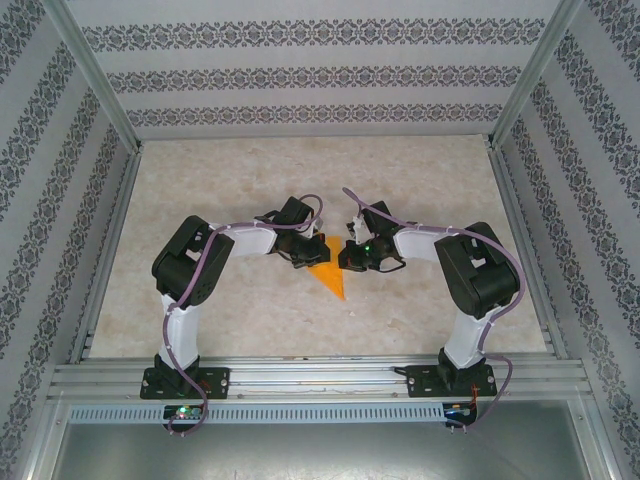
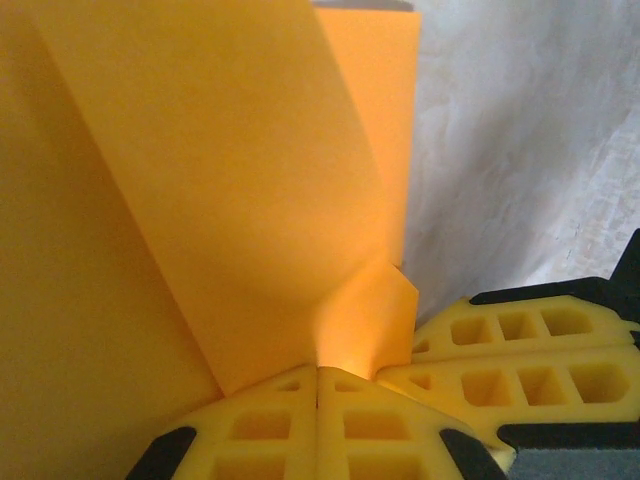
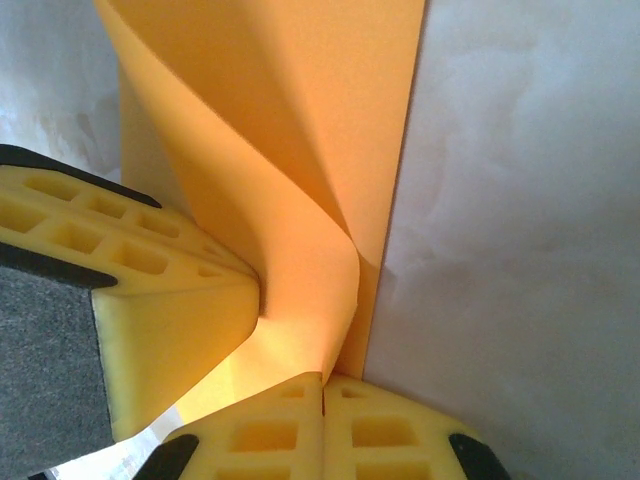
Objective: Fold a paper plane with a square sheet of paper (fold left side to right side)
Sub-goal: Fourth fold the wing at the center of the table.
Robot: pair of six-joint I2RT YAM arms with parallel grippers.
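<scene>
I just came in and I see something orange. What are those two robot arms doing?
The two robot arms are folding a piece of orange paper in the middle of the table. The left end effector and the right end effector are both pinched shut on it, close together. Part of the paper stands up in a curve between them. From above, the paper has a pointed end facing the arms' bases, so it looks partly folded and is not a finished plane yet.

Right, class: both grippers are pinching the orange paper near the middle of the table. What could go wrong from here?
1. The left gripper and right gripper pinch the orange paper close together; pulling apart could tear it.
2. The paper curves loosely beyond the pinch, so the crease may set crooked.
</scene>
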